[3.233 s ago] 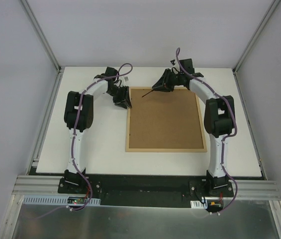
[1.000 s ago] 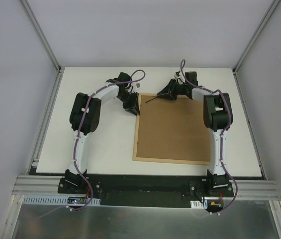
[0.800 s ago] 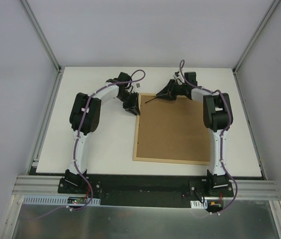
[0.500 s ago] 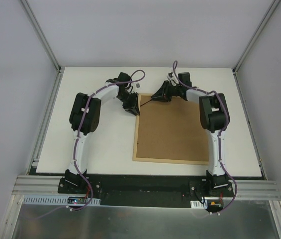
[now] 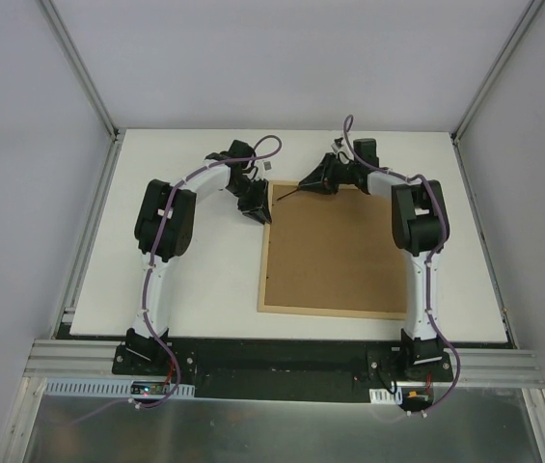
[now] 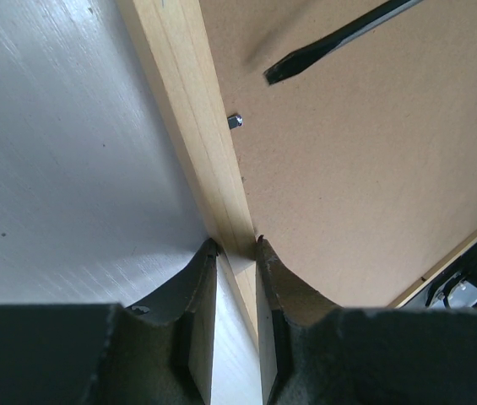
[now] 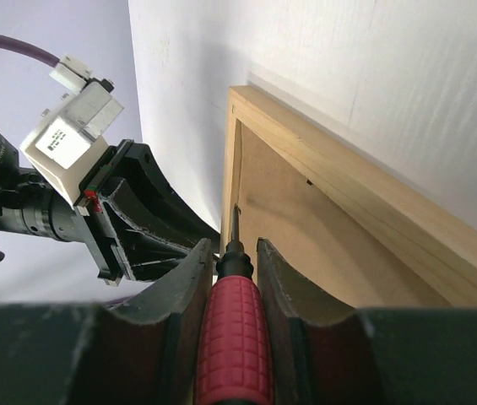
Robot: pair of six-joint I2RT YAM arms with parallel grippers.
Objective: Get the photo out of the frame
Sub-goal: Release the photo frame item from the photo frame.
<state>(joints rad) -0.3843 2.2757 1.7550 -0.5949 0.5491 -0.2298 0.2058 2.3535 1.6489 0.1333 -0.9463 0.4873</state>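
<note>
Left wrist view: the left gripper [image 6: 234,246] has its jaws closed on the pale wood rail of the frame [image 6: 189,126], one finger on the bench side and one on the brown back. Just up the rail, a small metal tab [image 6: 235,121] sits at the inner edge. The dark blade of a screwdriver [image 6: 339,38] ends near the tab but apart from it, at the upper right of this view.

In the right wrist view, the right gripper [image 7: 236,253] has its jaws clamped on the screwdriver's red handle. The blade points into the frame's corner, where the left arm's fingers also show.

From above, the frame lies back-up on the white bench [image 5: 185,280], a little right of centre, with both grippers at its upper left corner. The photo is nowhere in sight and is presumably under the brown back.

I judge the task barely begun. The back sits in place, so the tabs are yet to be turned, the back lifted and the print drawn out.

Bare bench lies left of the frame and along the top. The right arm hangs over the frame's right rail, so room is tight there, and the lower rail sits close to the bench's lower edge.
</note>
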